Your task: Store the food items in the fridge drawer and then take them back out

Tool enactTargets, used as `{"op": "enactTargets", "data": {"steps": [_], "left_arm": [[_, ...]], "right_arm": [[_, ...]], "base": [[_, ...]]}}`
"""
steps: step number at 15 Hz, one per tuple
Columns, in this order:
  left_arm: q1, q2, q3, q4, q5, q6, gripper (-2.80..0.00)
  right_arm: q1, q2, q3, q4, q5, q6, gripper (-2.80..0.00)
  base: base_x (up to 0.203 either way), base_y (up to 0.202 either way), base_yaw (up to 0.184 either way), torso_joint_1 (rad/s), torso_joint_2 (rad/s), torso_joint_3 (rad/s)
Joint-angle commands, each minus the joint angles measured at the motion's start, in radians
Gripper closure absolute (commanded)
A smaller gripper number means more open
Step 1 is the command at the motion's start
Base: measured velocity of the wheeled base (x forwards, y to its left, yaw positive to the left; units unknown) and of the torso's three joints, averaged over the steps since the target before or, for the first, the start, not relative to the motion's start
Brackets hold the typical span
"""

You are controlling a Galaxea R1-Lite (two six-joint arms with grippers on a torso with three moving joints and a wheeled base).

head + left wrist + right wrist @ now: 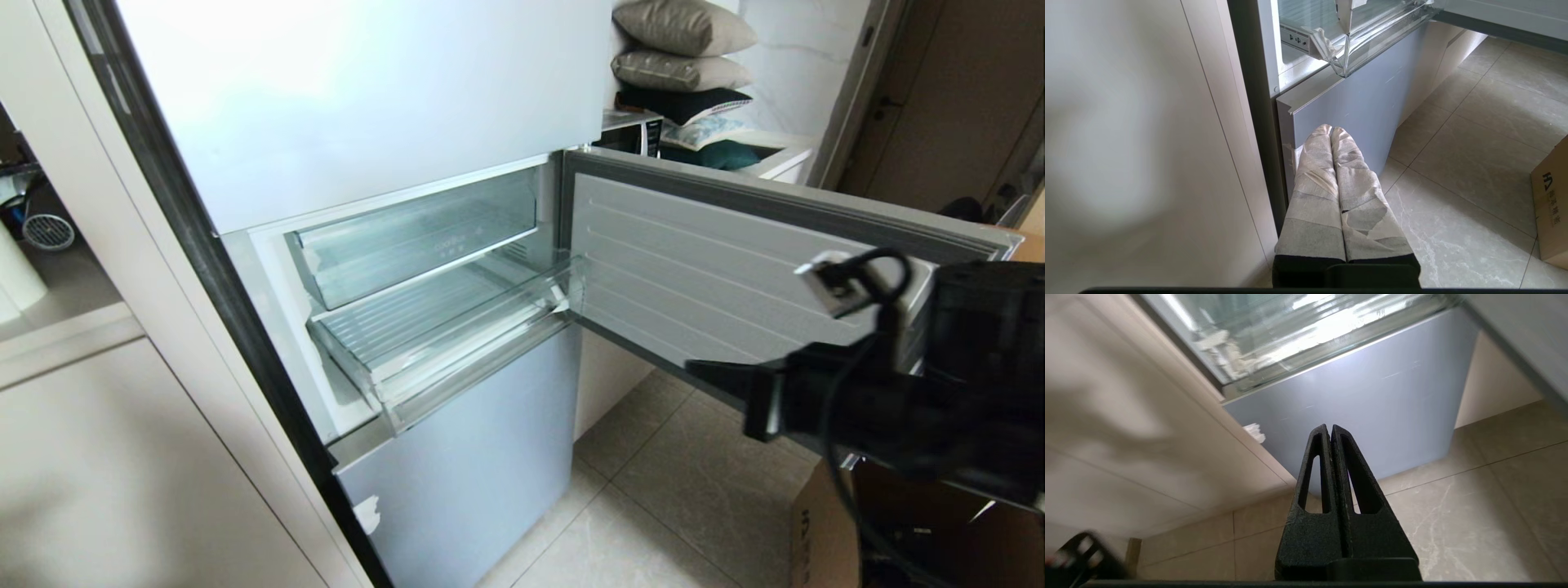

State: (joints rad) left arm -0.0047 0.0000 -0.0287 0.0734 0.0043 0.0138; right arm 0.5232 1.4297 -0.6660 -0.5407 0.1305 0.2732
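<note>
Oddly, no fruit shows; the fridge drawer (424, 335) sits pulled out, ready. Both the right gripper (1331, 430) and left gripper (1331, 130) are clenched on nothing.

Clear, ribbed fridge drawer (424, 327) with white tape scraps at its corner; pale blue-grey lower door panel (482, 457) beneath it. Open door's (718, 269) inner face light grey with raised lines. Floor (1474, 163) beige, veined tile. Right gripper (1330, 433) black; left gripper (1331, 132) wrapped in grey-white tape. Cardboard box (1551, 204) brown, printed black.
</note>
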Motion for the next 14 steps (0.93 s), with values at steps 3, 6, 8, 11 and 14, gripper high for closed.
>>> {"op": "enactTargets", "data": {"steps": [3, 6, 8, 11, 14], "left_arm": [[0.0, 0.0, 0.0, 0.0, 0.0, 0.0, 0.0], [0.0, 0.0, 0.001, 0.0, 0.003, 0.001, 0.0], [0.0, 0.001, -0.035, -0.002, 0.0, 0.008, 0.0], [-0.008, 0.138, -0.258, -0.002, -0.085, -0.03, 0.0], [-0.05, 0.509, -0.414, -0.015, -0.259, -0.105, 0.0]], "right_arm": [[-0.004, -0.67, 0.109, 0.356, -0.082, -0.005, 0.0], [-0.09, -0.842, 0.152, 0.506, -0.221, -0.03, 0.0], [-0.306, -0.893, 0.204, 0.529, -0.249, -0.067, 0.0], [-0.432, -1.12, 0.351, 0.545, -0.282, -0.106, 0.0], [-0.437, -1.156, 0.549, 0.474, -0.315, -0.18, 0.0]], "base": [[0.0, 0.0, 0.0, 0.0, 0.0, 0.0], [0.0, 0.0, 0.0, 0.0, 0.0, 0.0], [0.0, 0.0, 0.0, 0.0, 0.0, 0.0], [0.0, 0.0, 0.0, 0.0, 0.0, 0.0], [0.0, 0.0, 0.0, 0.0, 0.0, 0.0]]}}
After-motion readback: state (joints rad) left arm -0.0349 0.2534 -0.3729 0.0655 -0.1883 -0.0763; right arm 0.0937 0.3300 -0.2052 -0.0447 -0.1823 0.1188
